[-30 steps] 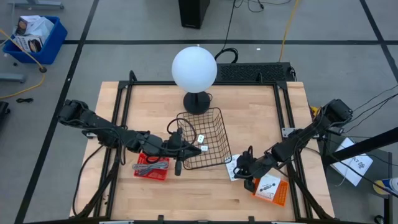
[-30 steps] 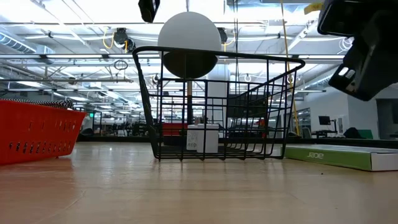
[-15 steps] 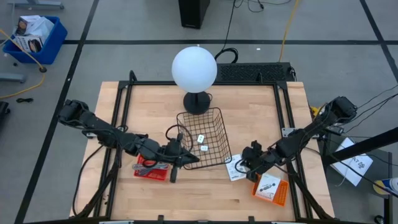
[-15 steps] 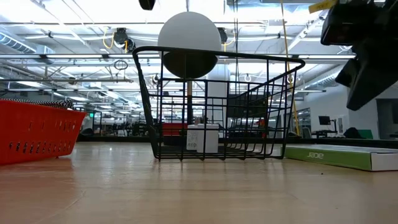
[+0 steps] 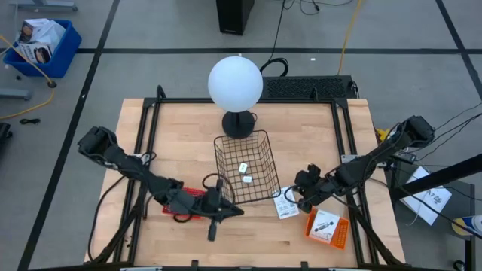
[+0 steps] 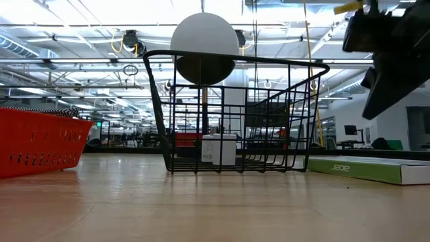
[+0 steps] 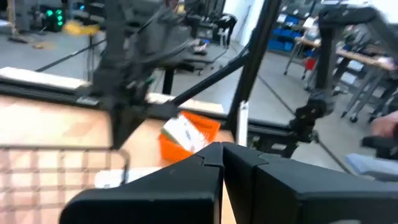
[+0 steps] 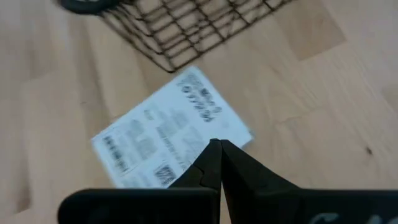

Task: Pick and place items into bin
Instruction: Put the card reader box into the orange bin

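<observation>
High view: wire bin (image 5: 245, 167) stands mid-bench (image 5: 316, 128), in front of the white globe lamp (image 5: 236, 83). Two tiny white blocks (image 5: 245, 173) lie on the bin floor; the low view shows one white block (image 6: 219, 149) behind the mesh. So two items count as placed.

Left to do, as far as visible:
- a flat white packet (image 5: 286, 205) with black print on the bench just outside the bin's right front corner; the right wrist view shows it (image 8: 171, 129) lying flat next to the bin edge, apart from the mesh.
- an orange box (image 5: 326, 226) with a white label near the front right of the bench; whether it belongs to the task I cannot tell.
- red tray (image 5: 188, 203) to the left of the bin, mostly covered by the left arm; slim pieces in it cannot be made out here.

Left hand (image 5: 213, 223): clenched, empty, over the bench to the right of the red tray. Right hand (image 5: 303, 197): clenched, nothing between the fingers, poised just beside the white packet.

Judgement: task roughly a third done; packet is the likely next pick, and the right hand would need to release before it can grasp.
</observation>
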